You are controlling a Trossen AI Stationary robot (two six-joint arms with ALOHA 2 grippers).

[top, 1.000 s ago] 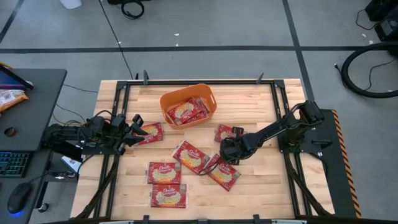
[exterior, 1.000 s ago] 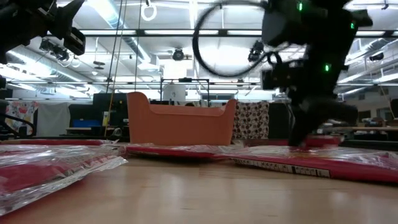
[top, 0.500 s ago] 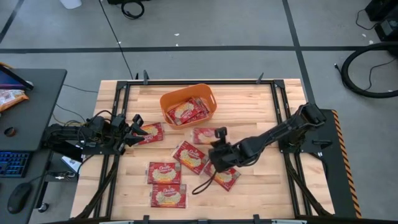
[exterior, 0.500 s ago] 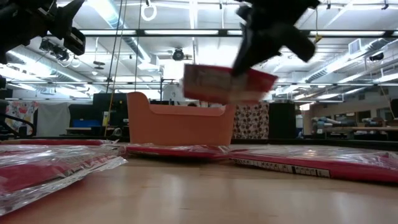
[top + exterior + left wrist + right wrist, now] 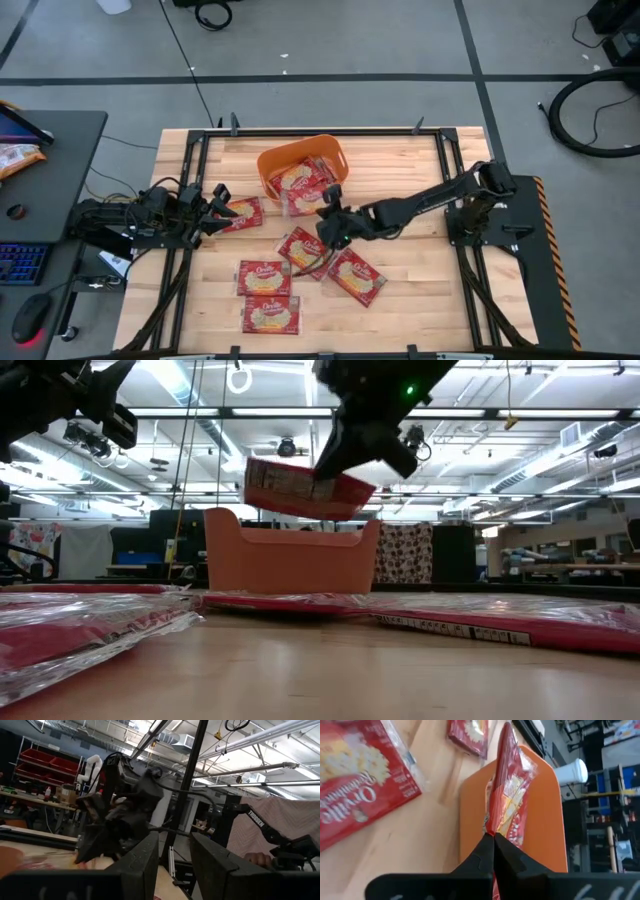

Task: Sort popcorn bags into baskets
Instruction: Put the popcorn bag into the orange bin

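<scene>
The orange basket (image 5: 330, 158) stands on the far middle of the table with several red popcorn bags (image 5: 300, 177) in it. My right gripper (image 5: 323, 211) is shut on one more bag (image 5: 303, 203), which hangs in the air by the basket's near wall (image 5: 290, 557). Several other bags lie flat on the wood, among them one (image 5: 306, 251) just below the arm and one (image 5: 241, 213) in front of my left gripper (image 5: 214, 210). The left gripper waits open at the table's left edge, touching nothing. My right gripper pinches the bag between its two fingers at one edge (image 5: 491, 829). It comes from the table's right, slanting down. The bag (image 5: 300, 490) is lifted clear and sticks out past the fingertips toward the basket, tilted, about level with the basket's rim.
Four bags (image 5: 355, 276) (image 5: 263, 277) (image 5: 272, 315) lie on the near half of the table. Black frame rails run along the table's left and right sides. A desk with a keyboard and mouse stands off the left edge.
My right gripper rose from the table's right middle with the bag. It carried the bag toward the left and far edges, up to the basket's near side. The bag went from lying on the wood to hanging clear in the air.
</scene>
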